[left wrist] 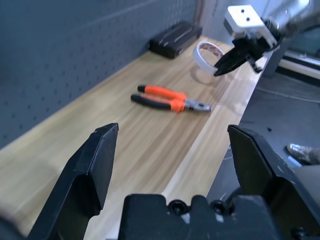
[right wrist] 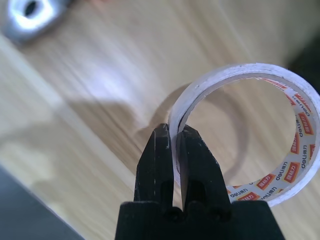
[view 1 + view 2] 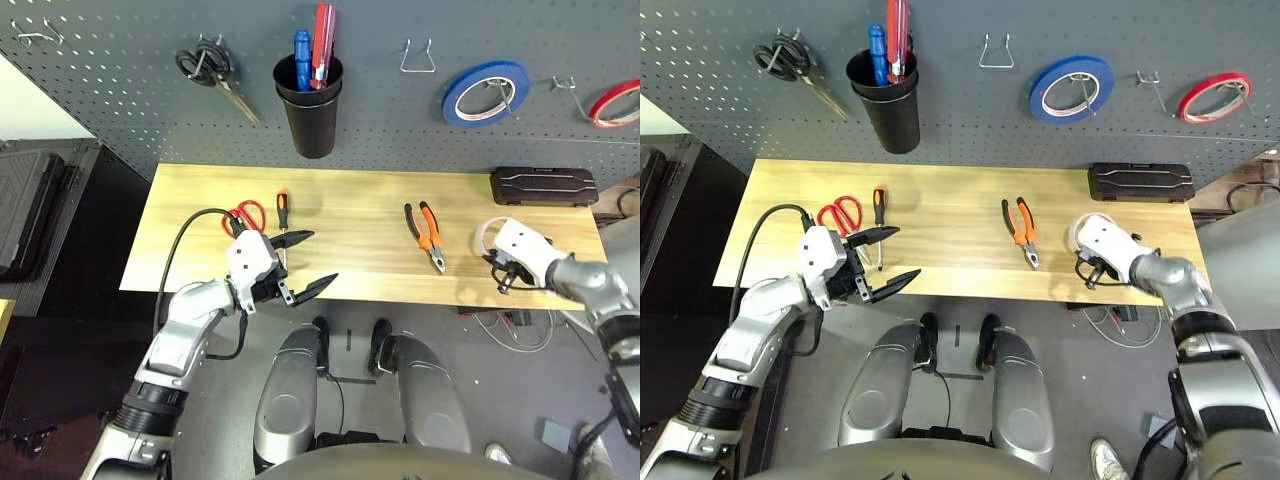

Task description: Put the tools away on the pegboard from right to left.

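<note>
One white tape roll was pinched at its rim in right hand, over table's right part. Repeated "CEWEI"-like print lined inner ring, partly cut off. Left hand was spread, empty. Pliers lay mid-table. Red scissors, beside screwdriver, were partly hidden by left hand.

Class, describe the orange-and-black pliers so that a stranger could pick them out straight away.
Start from the wooden table below the big grey pegboard. Near its middle, between the screwdriver and the white tape roll, lie the pliers. Unlike the screwdriver's single handle, theirs are two, spread apart and ending in metal jaws.
</note>
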`<state>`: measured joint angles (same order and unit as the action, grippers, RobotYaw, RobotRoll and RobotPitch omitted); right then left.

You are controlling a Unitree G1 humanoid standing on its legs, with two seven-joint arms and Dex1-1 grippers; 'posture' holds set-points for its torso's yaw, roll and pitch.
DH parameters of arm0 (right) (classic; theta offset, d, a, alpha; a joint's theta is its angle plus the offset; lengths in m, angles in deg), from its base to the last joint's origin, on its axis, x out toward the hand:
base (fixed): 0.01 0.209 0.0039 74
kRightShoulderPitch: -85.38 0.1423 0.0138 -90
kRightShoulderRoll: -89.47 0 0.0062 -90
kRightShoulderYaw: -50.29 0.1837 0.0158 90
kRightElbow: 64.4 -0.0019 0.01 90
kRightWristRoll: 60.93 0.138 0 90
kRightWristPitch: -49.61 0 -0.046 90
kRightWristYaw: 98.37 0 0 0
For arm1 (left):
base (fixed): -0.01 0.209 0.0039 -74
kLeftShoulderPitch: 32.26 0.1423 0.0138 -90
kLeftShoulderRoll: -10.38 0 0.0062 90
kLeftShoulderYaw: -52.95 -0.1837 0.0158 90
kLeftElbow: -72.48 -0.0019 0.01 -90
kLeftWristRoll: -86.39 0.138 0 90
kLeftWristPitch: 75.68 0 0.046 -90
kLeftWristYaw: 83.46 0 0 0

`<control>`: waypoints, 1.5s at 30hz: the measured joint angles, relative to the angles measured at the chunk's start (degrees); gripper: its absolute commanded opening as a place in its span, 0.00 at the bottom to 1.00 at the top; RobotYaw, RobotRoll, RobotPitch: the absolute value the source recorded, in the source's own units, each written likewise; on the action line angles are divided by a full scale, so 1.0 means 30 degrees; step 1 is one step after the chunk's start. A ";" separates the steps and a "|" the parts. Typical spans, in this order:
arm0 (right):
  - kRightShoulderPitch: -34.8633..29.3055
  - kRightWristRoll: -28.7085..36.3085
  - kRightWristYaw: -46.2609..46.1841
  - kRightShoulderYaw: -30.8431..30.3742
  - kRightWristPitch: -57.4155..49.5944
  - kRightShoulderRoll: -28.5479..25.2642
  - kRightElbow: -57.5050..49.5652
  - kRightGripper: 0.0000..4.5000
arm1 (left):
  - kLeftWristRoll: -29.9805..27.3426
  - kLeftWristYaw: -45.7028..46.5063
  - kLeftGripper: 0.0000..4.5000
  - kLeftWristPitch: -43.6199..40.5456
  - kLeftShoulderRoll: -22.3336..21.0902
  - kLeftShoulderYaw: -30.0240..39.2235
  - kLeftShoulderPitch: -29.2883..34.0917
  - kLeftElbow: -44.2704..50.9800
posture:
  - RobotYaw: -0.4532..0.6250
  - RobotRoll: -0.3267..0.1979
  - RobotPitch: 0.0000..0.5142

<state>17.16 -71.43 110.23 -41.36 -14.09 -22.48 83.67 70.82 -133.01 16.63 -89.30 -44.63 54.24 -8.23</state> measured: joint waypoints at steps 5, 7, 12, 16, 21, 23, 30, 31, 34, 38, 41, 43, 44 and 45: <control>-0.1206 0.0001 -0.2750 0.0549 0.2022 -0.0184 -0.0826 0.00 | -0.0570 0.0136 1.00 -0.0639 0.0016 0.0030 0.0112 0.1883 | 0.60 0.62 0.42; -0.1557 0.0012 -0.3814 0.0845 0.3068 -0.0200 -0.0991 0.00 | -0.0831 0.0292 1.00 -0.0855 -0.0001 0.0078 0.0154 0.2705 | 0.60 0.62 0.42; -0.1790 0.0217 -0.5212 0.1258 0.5179 -0.0203 -0.1301 0.00 | -0.1070 0.0686 1.00 -0.1072 -0.0027 0.0293 0.0075 0.3740 | 0.61 0.62 0.42; -0.1747 0.0300 -0.5827 0.1567 0.6126 -0.0200 -0.1302 0.00 | -0.1273 0.0936 1.00 -0.1505 -0.0047 0.0321 -0.0228 0.4638 | 0.61 0.62 0.41; -0.1547 0.0432 -0.6126 0.1603 0.6430 -0.0012 -0.1107 0.00 | -0.1597 0.1309 1.00 -0.2016 -0.0035 0.0319 -0.0922 0.5300 | 0.62 0.62 0.40; -0.1344 0.0431 -0.6428 0.1608 0.6780 0.0024 -0.0957 0.00 | -0.1609 0.1433 1.00 -0.2162 -0.0035 0.0307 -0.1081 0.5568 | 0.62 0.62 0.39; -0.0620 0.0875 -0.6863 0.2012 0.8636 0.0051 -0.1021 0.00 | -0.1666 0.1500 1.00 -0.2942 -0.0158 0.0270 -0.1550 0.5693 | 0.61 0.62 0.38; -0.0620 0.0896 -0.6863 0.2041 0.8874 0.0091 -0.1166 0.00 | -0.1643 0.1559 1.00 -0.3180 -0.0265 0.0260 -0.1548 0.5692 | 0.61 0.62 0.38; -0.0445 0.1079 -0.6858 0.2091 0.9410 0.0322 -0.1707 0.00 | -0.1568 0.1672 1.00 -0.3522 -0.0507 0.0239 -0.1576 0.5684 | 0.61 0.62 0.39; -0.0009 0.1477 -0.6755 0.2113 0.9481 0.0652 -0.2543 0.00 | -0.1492 0.1683 1.00 -0.3708 -0.0670 0.0137 -0.1657 0.5662 | 0.60 0.62 0.39; 0.0313 0.1685 -0.6635 0.2112 0.9404 0.0894 -0.3119 0.00 | -0.1466 0.1683 1.00 -0.3812 -0.0717 0.0090 -0.1715 0.5619 | 0.60 0.62 0.38; 0.0683 0.1722 -0.6530 0.2112 0.9054 0.1027 -0.3461 0.00 | -0.1450 0.1679 1.00 -0.3872 -0.0794 0.0080 -0.1723 0.5607 | 0.59 0.62 0.38; 0.0909 0.1769 -0.6471 0.2111 0.8817 0.1103 -0.3650 0.00 | -0.1441 0.1677 1.00 -0.3881 -0.0799 0.0076 -0.1730 0.5590 | 0.59 0.62 0.38; 0.1217 0.1833 -0.6406 0.2111 0.8558 0.1193 -0.3686 0.00 | -0.1432 0.1673 1.00 -0.3882 -0.0799 0.0066 -0.1735 0.5579 | 0.60 0.62 0.38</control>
<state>20.81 -65.93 91.01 -35.03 11.58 -18.90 72.61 66.52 -127.99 4.99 -91.70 -44.43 49.04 8.51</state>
